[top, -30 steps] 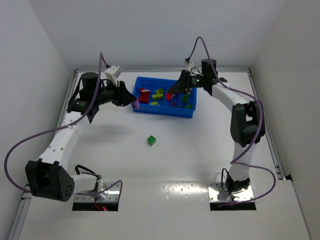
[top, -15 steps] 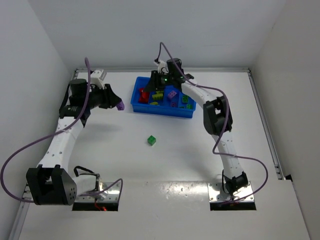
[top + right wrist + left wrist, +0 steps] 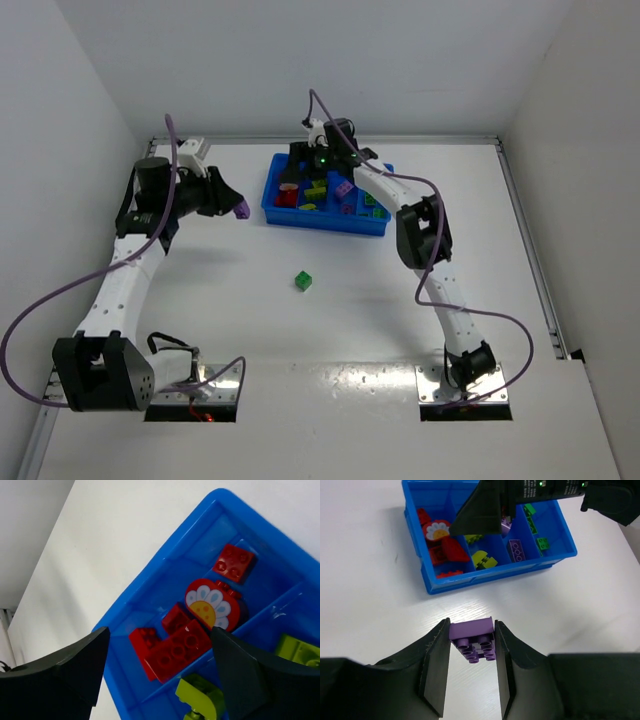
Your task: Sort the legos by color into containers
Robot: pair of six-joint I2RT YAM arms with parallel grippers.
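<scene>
Your left gripper is clamped on a purple brick: fingers narrow, one on each side of it, studs facing the wrist cam. It hangs over the table toward the far-left corner, just left of the blue tray and not touching it. The tray sits by the far edge, approx. mid-table, w/ its long axis along that edge and four compts side by side.

The next move turns on this, I'd say: the stored purple piece lies in the 3rd compt from the tray's left end. So from your fingers the target is ahead and to the right, past the red and yellow-green compts. The left arm has the brick, so it's the one to go.

Watch the right gripper. Its jaws are wide w/ nothing in them, and it hovers over the red bricks at the tray's left end, i.e. right on that path. Prob. clear it first or you risk a bump.

One green brick lies loose near table ctr, well apart from both grippers. Greens sit at the tray's right end.
</scene>
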